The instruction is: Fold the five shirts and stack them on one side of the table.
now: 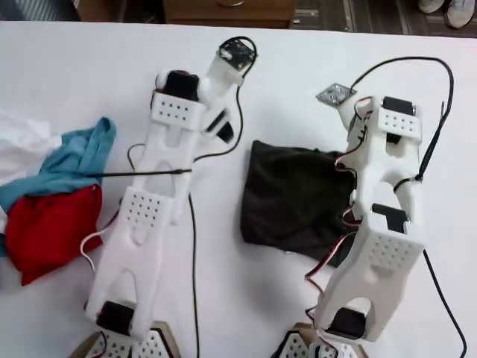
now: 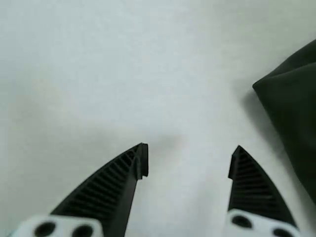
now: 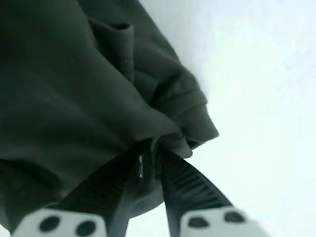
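Cloth is the whole job here, and it lies on a white table with the two arm bases at its near edge. The black shirt is the biggest piece in play. It sits mid-table between the arms, nearer the near edge than the far one, gathered into a rough rectangle with puckered sides, so it looks partly folded at best.

Against the table's left edge is a loose heap: a red shirt nearest the near edge, a teal shirt draped over it, and a white shirt behind. That makes four shirts; a fifth may be buried in the heap.

The right gripper is pinched tight on a bunched fold at the black shirt's right border, and fabric wrinkles away from the bite. The left gripper hangs with its jaws spread wide over bare table, and a corner of the black shirt lies just beside it.

The shirt should handle as light, limp and somewhat grippy. It will sag and drag rather than slide, and a one-point pull will bunch it further. A pinch on a flat hem or corner seems best, taking a single layer, with the second claw on the matching corner so the panel turns over evenly.
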